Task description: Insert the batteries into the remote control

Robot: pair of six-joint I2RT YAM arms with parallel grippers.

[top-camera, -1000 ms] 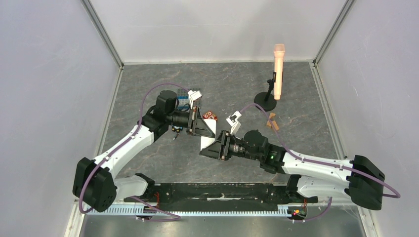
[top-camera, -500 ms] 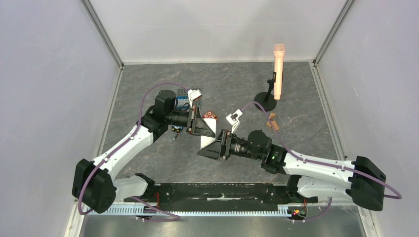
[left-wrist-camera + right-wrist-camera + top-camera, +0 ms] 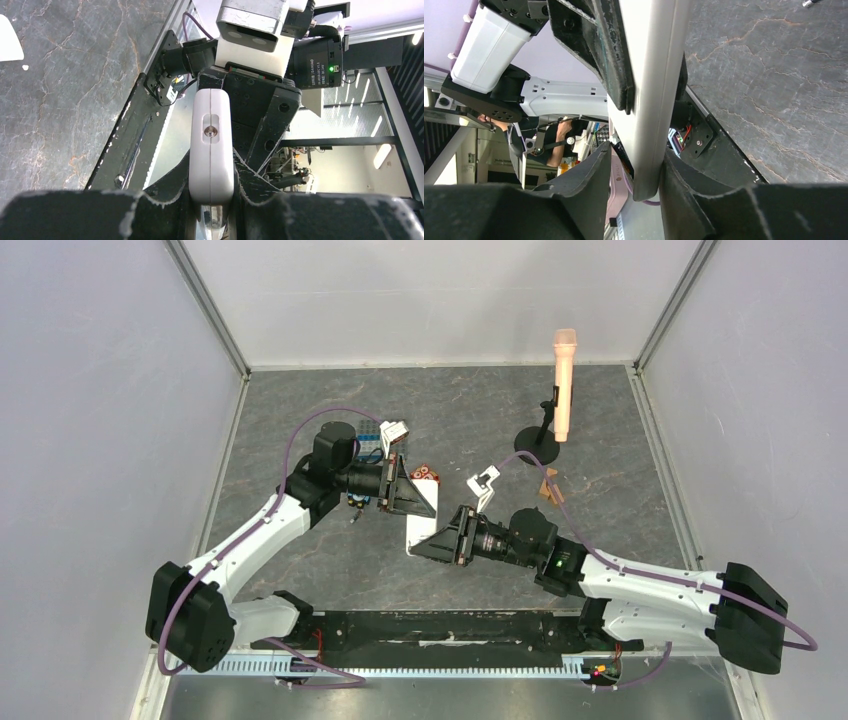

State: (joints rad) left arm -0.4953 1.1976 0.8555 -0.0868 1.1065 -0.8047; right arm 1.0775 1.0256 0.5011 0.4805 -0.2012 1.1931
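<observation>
Over the middle of the tabletop (image 3: 480,420), the remote control (image 3: 418,532) is held by the left arm. Left end effector (image 3: 408,496) is clamped on one end and right end effector (image 3: 440,540) is closing on the other (the left wrist view shows fingers pressed tight against its flat faces). Batteries: can't make them out. A red toy (image 3: 428,475) lies just behind the left end effector, and a pink mic on a stand (image 3: 564,390) is far right.

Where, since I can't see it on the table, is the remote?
Centre of the top view: the remote hangs above the table, clamped in the left gripper, with the right gripper closing on it.
</observation>
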